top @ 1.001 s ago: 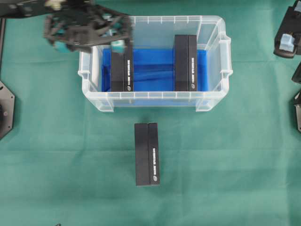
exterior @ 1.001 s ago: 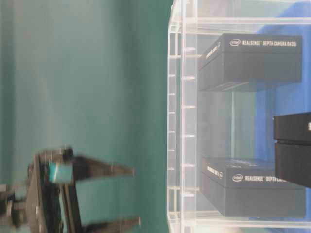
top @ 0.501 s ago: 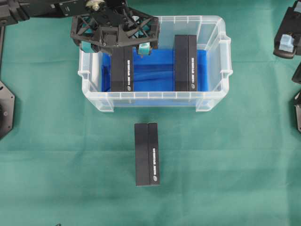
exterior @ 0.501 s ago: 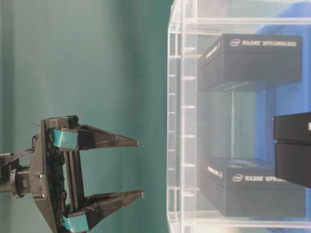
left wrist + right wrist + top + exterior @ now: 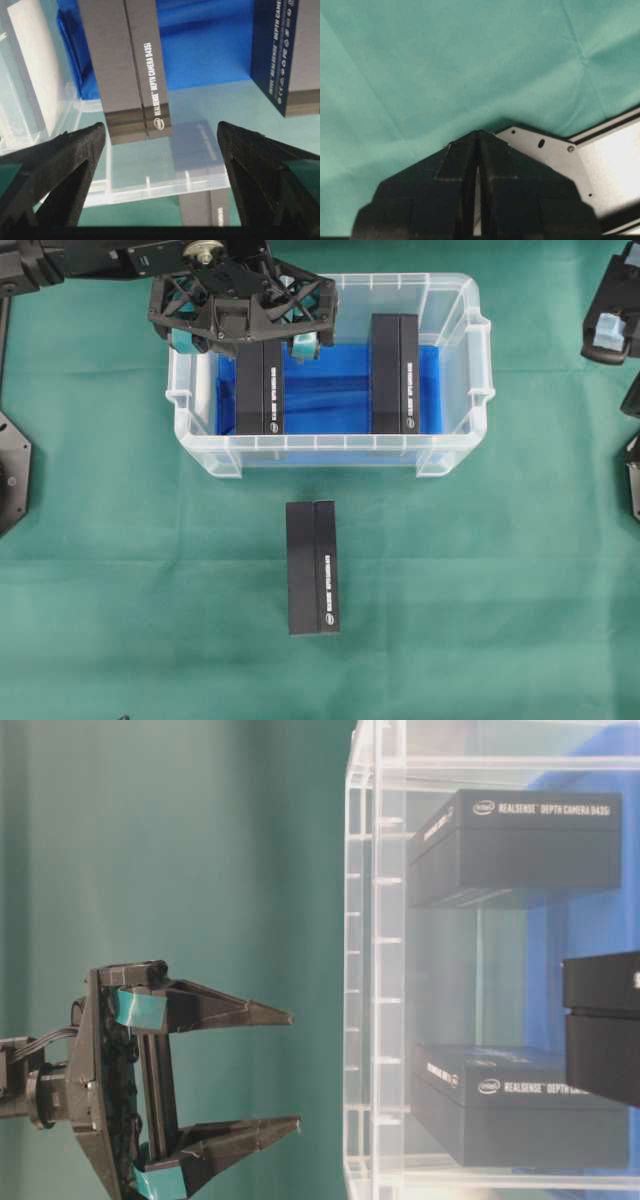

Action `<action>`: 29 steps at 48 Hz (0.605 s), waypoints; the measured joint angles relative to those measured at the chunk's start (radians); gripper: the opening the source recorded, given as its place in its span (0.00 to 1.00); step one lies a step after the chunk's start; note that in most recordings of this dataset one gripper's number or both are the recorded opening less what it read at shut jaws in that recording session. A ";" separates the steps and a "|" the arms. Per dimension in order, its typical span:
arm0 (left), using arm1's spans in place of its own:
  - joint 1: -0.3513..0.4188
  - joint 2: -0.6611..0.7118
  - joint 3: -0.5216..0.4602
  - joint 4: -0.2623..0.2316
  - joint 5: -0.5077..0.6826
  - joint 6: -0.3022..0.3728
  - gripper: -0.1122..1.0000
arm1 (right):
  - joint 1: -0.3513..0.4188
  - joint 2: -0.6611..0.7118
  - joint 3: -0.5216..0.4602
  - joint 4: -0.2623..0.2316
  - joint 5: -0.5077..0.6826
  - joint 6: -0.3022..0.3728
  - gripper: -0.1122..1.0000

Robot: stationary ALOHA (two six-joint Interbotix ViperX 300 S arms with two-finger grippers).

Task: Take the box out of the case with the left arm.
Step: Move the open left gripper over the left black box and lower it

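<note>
The case (image 5: pixel 455 445) is a clear tub lined with blue cloth (image 5: pixel 325 390). Two black boxes stand in it, one on the left (image 5: pixel 260 395) and one on the right (image 5: pixel 395 375). My left gripper (image 5: pixel 245 340) hovers open over the far end of the left box, holding nothing. In the left wrist view its gripper (image 5: pixel 161 129) straddles that box (image 5: pixel 125 65) from above, both fingers (image 5: pixel 65 165) apart from it. The table-level view shows the gripper (image 5: pixel 295 1070) outside and short of the case rim (image 5: pixel 365 970). My right gripper (image 5: pixel 478 132) is shut and empty at the far right (image 5: pixel 608 325).
A third black box (image 5: pixel 312 568) lies on the green cloth in front of the case. Black arm bases sit at the left edge (image 5: pixel 12 470) and right edge (image 5: pixel 632 480). A metal plate (image 5: pixel 600 170) lies under the right gripper.
The left gripper has swung right from the case's back-left corner to over the left box, then nearly stopped. It stayed open. The boxes have not moved.
</note>
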 measured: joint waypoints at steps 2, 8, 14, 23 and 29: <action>-0.002 0.000 0.002 0.000 0.000 0.000 0.92 | 0.000 0.000 0.000 0.000 0.000 0.000 0.10; -0.002 0.000 0.003 0.000 0.000 0.000 0.92 | 0.000 0.000 0.000 0.000 -0.002 0.000 0.10; 0.000 0.000 0.003 0.000 0.000 0.000 0.92 | 0.000 -0.002 0.000 0.000 -0.002 0.000 0.10; -0.002 0.000 0.003 0.000 0.000 0.000 0.92 | 0.000 0.000 0.002 0.000 0.000 0.000 0.10; 0.000 0.000 0.014 0.000 -0.002 0.002 0.92 | 0.000 0.000 0.000 0.000 -0.002 0.000 0.10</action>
